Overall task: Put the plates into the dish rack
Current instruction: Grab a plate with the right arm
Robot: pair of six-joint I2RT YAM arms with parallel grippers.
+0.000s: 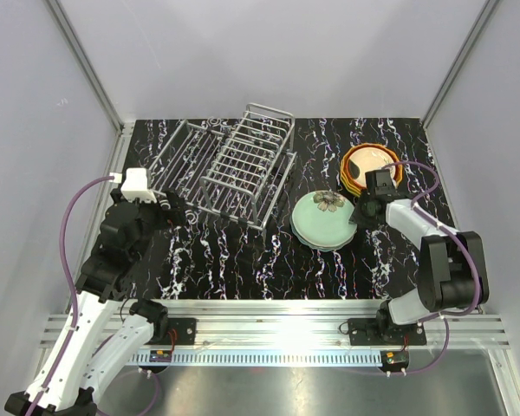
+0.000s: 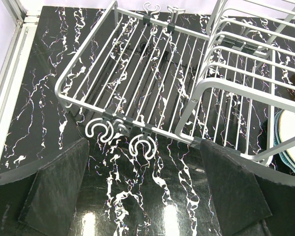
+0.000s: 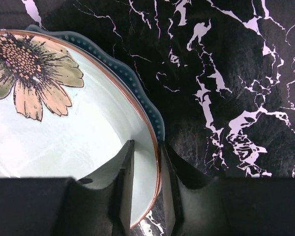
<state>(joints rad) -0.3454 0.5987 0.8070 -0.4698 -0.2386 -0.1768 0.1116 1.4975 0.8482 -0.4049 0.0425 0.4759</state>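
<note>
A mint green plate (image 1: 323, 221) with a flower print tops a small stack at centre right; a dark teal plate's rim (image 3: 152, 110) shows under it. My right gripper (image 1: 361, 211) (image 3: 146, 152) is at that plate's right rim, one finger inside on the mint surface (image 3: 64, 137), the other outside, shut on the rim. A second stack of plates (image 1: 368, 165), orange-rimmed with a cream centre, sits behind it. The dish rack (image 1: 225, 165) (image 2: 137, 73) stands empty at the back left. My left gripper (image 1: 169, 206) (image 2: 143, 167) hovers open just in front of the rack, holding nothing.
The black marbled tabletop (image 1: 243, 260) ends at a metal rail along the left edge (image 2: 10, 98). The rack's taller raised frame (image 1: 260, 160) stands between its low slot section and the plates. A pale plate edge (image 2: 292, 142) shows past the rack's right end.
</note>
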